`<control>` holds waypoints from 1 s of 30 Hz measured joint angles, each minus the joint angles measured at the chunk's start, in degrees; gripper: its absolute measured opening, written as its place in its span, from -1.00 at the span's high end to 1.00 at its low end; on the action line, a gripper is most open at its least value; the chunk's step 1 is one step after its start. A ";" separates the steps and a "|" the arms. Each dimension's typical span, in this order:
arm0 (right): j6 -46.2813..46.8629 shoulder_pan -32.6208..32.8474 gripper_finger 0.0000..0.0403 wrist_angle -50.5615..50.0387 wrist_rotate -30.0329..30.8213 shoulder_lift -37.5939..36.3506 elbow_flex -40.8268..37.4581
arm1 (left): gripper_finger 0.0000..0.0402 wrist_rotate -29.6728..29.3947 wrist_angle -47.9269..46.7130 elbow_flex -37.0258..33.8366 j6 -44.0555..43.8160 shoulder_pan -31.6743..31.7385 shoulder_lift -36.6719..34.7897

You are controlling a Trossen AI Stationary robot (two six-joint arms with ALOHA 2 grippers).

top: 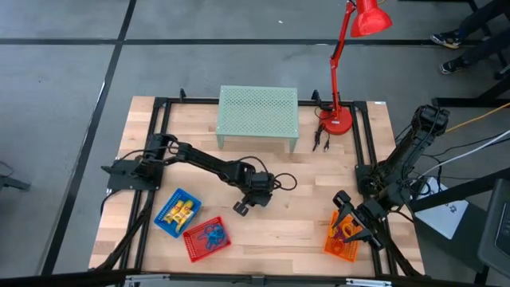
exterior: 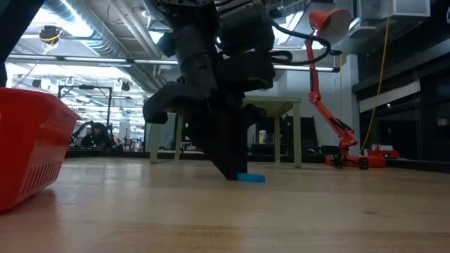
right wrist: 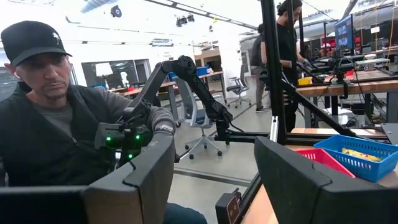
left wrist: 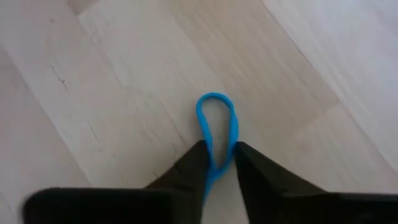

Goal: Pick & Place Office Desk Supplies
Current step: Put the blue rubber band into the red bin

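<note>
— Blue, that loop (left wrist: 216, 124) — a thin clip-like thing lying flat on the bare wood, about the middle of the table (top: 263, 239). See it?

— I see it. The left gripper (left wrist: 219, 163) is down on it, tips at the board, one dark finger on each side of the loop's narrow end.

— Pinching it?

— Pressed in against it, yes. The rounded end sticks out free beyond the fingertips (left wrist: 198, 158). From table height only a bit of blue shows beside the claw's foot.

— And the other arm?

— The right gripper (top: 351, 221) waits over at the right front corner, above the orange basket (top: 341, 245), jaws spread wide with nothing between them.

— Where is the rest of the stuff?

— Front left. Yellow blocky pieces (top: 180, 212) in the blue basket (top: 163, 224), and a tangle of blue loops (top: 211, 235) in the red basket (top: 194, 247) just beside it. The orange one has small rings in it, but I cannot make out more.

— Behind them?

— A pale green mesh stand (top: 258, 112) at the back, and the red desk lamp (top: 351, 64) to its right.
</note>
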 joint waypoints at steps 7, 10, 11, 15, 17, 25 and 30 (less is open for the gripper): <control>-0.06 0.00 -0.12 -0.01 0.05 0.00 0.00 | 0.97 -1.02 0.00 -0.02 -2.06 0.01 -0.37; -0.06 0.00 -0.12 -0.02 0.17 0.00 0.00 | 0.98 -0.45 -1.38 -0.08 -2.96 -0.14 -2.07; -0.09 0.00 -0.12 -0.02 0.17 0.00 0.00 | 0.98 -0.50 -2.00 -0.14 -3.60 -0.18 -2.76; -0.09 0.00 -0.12 -0.02 0.15 0.00 0.00 | 0.98 -0.30 -8.38 -0.59 -7.08 -1.09 -7.73; -0.11 0.00 -0.12 -0.02 0.15 0.00 0.00 | 0.98 0.12 -10.60 -0.22 -9.46 -2.16 -10.85; -8.31 -0.02 -0.12 -0.53 -13.58 -0.12 -0.65 | 0.99 2.86 -14.31 -0.17 -19.97 -10.66 -17.22; -10.55 0.02 -0.12 2.83 -14.70 -5.08 -9.21 | 0.99 -0.05 -13.21 -0.33 -24.80 -16.23 -17.23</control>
